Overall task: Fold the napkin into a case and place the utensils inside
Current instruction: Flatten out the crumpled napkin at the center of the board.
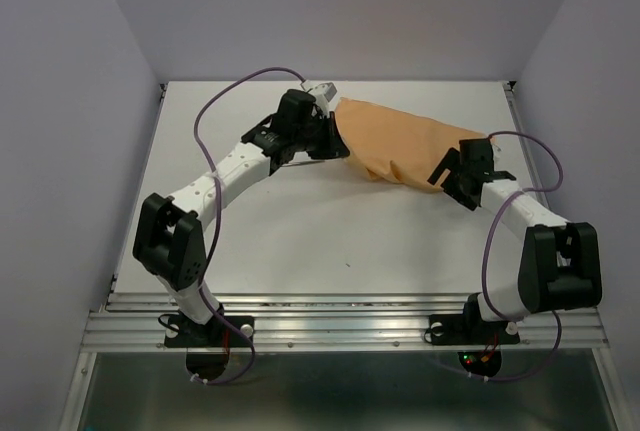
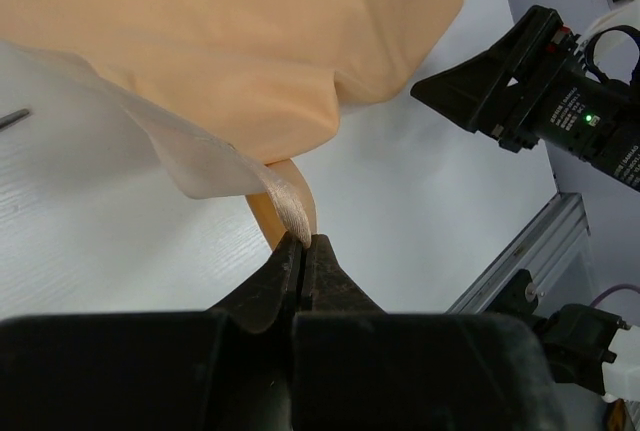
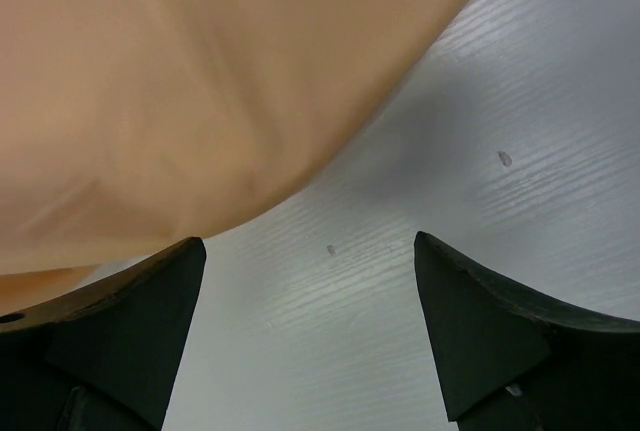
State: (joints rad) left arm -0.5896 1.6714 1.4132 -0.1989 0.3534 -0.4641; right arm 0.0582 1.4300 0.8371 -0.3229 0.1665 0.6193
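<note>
Napkin (image 1: 400,146) corner is clamped in the left jaws, which are pressed together on a thin doubled strip of hem; the left wrist view shows this close up, while the top view only shows the left arm (image 1: 240,166) ending at the cloth's left end; the right jaws stand wide apart over bare white worktop (image 1: 350,241) with nothing between them, and the cloth's curved edge passes just above the left finger (image 3: 120,321); whether it touches cannot be told; the left wrist view shows a thin grey strip (image 2: 12,118) on the worktop at its left margin, too little of it to name, and the right arm (image 2: 560,101) just beyond the cloth; the napkin lies at the far middle of the worktop, strung between the two arms as a loose, rumpled peach-orange band, plain and softly creased.
</note>
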